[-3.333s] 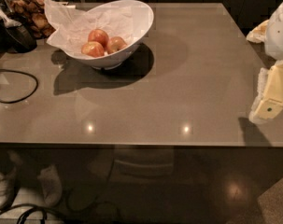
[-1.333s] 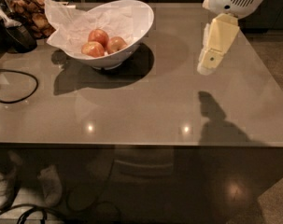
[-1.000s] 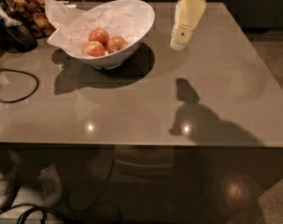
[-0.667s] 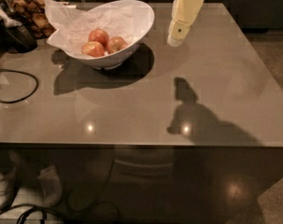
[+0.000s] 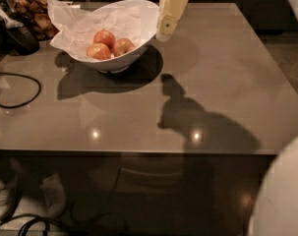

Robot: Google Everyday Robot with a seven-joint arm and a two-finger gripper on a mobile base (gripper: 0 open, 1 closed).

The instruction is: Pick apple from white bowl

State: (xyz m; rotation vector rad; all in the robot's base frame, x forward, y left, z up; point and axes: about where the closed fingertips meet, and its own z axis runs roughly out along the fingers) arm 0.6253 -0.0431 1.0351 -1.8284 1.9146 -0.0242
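The white bowl (image 5: 149, 19), lined with crumpled white paper, stands at the back left of the grey table (image 5: 222, 87). Three apples lie in it. The dull brownish-red apple (image 5: 123, 46) is the right one, beside a brighter red apple (image 5: 104, 37) and an orange-yellow apple (image 5: 98, 51). My cream-coloured gripper (image 5: 164, 32) hangs tip down just above the bowl's right rim, to the right of the apples and apart from them. It holds nothing that I can see.
A black cable (image 5: 21, 93) loops on the table's left side. A dark object (image 5: 18, 36) and a pile of snacks (image 5: 35, 14) lie at the back left. A white robot part (image 5: 286, 195) fills the lower right corner. Shoes (image 5: 6, 200) show on the floor below.
The gripper has swung from the table's right side leftward across the back and has now reached the bowl's right rim. The bowl and apples have not moved.
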